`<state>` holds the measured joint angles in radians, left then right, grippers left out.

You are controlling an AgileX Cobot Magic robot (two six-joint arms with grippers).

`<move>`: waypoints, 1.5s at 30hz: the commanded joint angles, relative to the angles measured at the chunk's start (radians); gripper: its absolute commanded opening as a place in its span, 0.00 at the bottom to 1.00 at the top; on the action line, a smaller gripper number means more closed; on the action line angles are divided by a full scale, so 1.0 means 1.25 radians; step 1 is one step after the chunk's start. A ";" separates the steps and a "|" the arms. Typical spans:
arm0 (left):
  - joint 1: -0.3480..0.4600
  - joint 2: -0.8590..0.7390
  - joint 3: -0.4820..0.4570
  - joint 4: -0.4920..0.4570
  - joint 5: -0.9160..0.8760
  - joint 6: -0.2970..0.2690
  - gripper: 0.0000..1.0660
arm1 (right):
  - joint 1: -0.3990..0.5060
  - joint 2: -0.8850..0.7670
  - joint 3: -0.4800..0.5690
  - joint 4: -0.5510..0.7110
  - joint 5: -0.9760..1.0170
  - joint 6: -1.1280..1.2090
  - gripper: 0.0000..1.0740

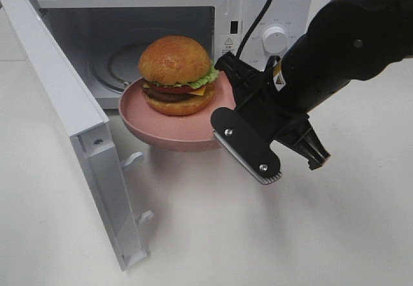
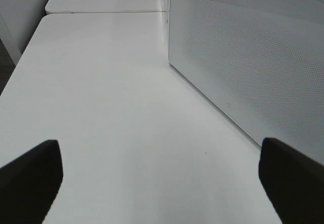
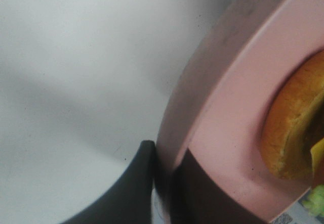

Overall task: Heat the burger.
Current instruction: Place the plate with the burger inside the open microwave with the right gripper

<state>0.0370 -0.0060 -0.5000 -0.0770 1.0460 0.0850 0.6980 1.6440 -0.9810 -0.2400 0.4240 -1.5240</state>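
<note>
Burger: glossy golden-brown bun with green lettuce, red tomato, yellow cheese and dark patty, the burger [image 1: 176, 76] sitting upright in the middle of a plate, just in front of the oven opening.
Plate: round pink shallow plate [image 1: 139, 121] hanging level above the counter and casting a shadow on it, its far edge reaching the oven's mouth; touching the sill or not, cannot tell.
Right end effector: black right end effector [image 1: 222, 115] clamping the plate's near-right rim, one finger [image 3: 134, 188] lying under the rim and the other over it, as the right wrist view is showing.
Left end effector: left end effector [image 2: 161, 181] standing wide open, gripping nothing, its two dark fingers [image 2: 28, 181] hovering over bare counter, just beside a white perforated panel [image 2: 243, 47].
Microwave oven: white box-shaped microwave oven [image 1: 271, 2] standing at the back, a round white dial [image 1: 275, 39] showing on its front, a glass turntable [image 1: 119, 66] lying inside the cavity.
Door: white hinged door [image 1: 58, 99] swinging fully open toward the left.
Counter: plain white counter [image 1: 258, 234] carrying the oven.
</note>
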 commanded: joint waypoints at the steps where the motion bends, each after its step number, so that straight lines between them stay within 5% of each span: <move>1: 0.002 -0.014 0.003 -0.007 -0.007 -0.005 0.92 | 0.019 0.005 -0.028 0.001 -0.042 -0.002 0.00; 45: 0.002 -0.014 0.003 -0.007 -0.007 -0.005 0.92 | 0.021 0.318 -0.465 -0.084 0.116 0.259 0.00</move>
<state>0.0370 -0.0060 -0.5000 -0.0770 1.0460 0.0850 0.7240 2.0310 -1.5230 -0.3110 0.6030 -1.2550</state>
